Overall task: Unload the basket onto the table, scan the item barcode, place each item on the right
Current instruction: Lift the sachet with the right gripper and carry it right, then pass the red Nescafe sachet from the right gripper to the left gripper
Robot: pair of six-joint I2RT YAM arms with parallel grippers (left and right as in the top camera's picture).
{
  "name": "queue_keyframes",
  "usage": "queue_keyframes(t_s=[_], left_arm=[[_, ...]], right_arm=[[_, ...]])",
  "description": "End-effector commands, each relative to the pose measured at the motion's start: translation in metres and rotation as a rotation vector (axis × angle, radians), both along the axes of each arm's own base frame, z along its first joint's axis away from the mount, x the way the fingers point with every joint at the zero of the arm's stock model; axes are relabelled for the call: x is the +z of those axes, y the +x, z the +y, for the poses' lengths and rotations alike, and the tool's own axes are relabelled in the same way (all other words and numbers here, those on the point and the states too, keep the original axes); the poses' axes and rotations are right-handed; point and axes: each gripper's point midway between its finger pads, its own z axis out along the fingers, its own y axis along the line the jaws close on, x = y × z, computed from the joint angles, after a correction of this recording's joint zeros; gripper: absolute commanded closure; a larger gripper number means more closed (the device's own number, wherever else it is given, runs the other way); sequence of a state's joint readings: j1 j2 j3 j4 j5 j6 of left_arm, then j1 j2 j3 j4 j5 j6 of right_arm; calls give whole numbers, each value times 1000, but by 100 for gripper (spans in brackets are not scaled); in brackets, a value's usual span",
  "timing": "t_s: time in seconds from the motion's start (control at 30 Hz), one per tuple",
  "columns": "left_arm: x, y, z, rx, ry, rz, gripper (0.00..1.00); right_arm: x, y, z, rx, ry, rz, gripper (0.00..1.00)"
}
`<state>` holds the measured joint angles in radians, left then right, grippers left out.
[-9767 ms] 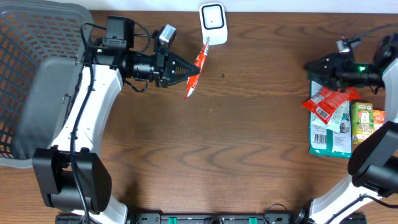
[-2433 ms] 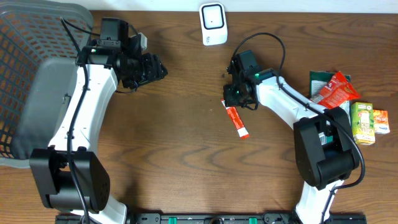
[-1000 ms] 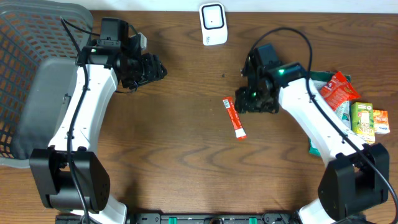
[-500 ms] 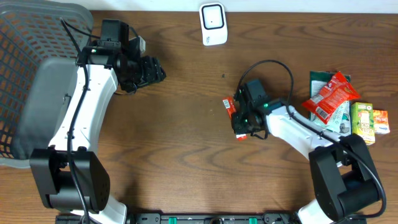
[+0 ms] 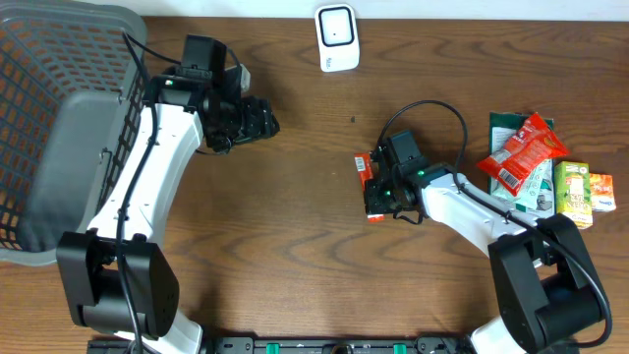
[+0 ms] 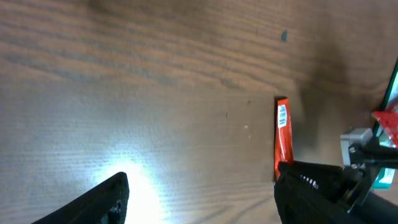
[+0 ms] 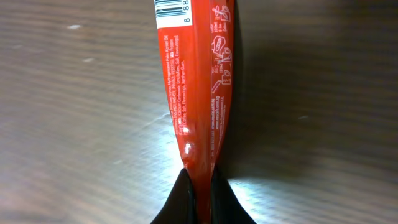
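Note:
The item is a long red sachet [image 7: 199, 74] with a white barcode label [image 7: 177, 9] at its far end. It lies on the wooden table near the middle [image 5: 364, 165]. My right gripper [image 7: 200, 193] is shut on the sachet's near end, its black fingers pinching the foil; from above it covers most of the sachet [image 5: 379, 193]. My left gripper [image 5: 267, 123] hovers over the table's left half, open and holding nothing [image 6: 199, 199]. In its wrist view the sachet [image 6: 282, 134] lies ahead to the right. The white scanner [image 5: 336, 37] stands at the back edge.
A grey mesh basket [image 5: 59, 118] fills the left side. At the right edge lie a red snack bag [image 5: 521, 152], a green packet [image 5: 516, 221] and a green-yellow carton [image 5: 575, 192]. The right arm's cable [image 5: 432, 108] loops above it.
My right gripper has come down onto the sachet and shut on its end. The left arm has moved left, away from the table's middle, and its jaws have opened wider.

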<state>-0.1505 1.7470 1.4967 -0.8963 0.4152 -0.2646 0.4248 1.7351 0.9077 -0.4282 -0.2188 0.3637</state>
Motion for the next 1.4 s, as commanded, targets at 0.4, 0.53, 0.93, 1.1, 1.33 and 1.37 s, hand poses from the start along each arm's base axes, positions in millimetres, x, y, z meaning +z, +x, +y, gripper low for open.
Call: queue_keyframes(t_s=[0.4,0.53,0.93,1.1,1.33,1.37], left_arm=[[21,-32,-62,-156,-287,83,24],[36,-29,-79,-202,-391,46,24],[56,-15,-122,-313,-443,-116,33],[61,-13,-131,-318,-457,-134,39],[63,-10,-133,-324,-460,-154,57],[63,-11,-133,-325,-461,-153,57]], right_arm=[[153,44,47,-84,595,-213,99],[167,42,55,-91,673,-189,99],[208,45,74,-46,857,-210,99],[215,47,75,-46,885,-220,99],[223,46,82,-25,908,-237,99],[224,46,83,-21,910,-242,99]])
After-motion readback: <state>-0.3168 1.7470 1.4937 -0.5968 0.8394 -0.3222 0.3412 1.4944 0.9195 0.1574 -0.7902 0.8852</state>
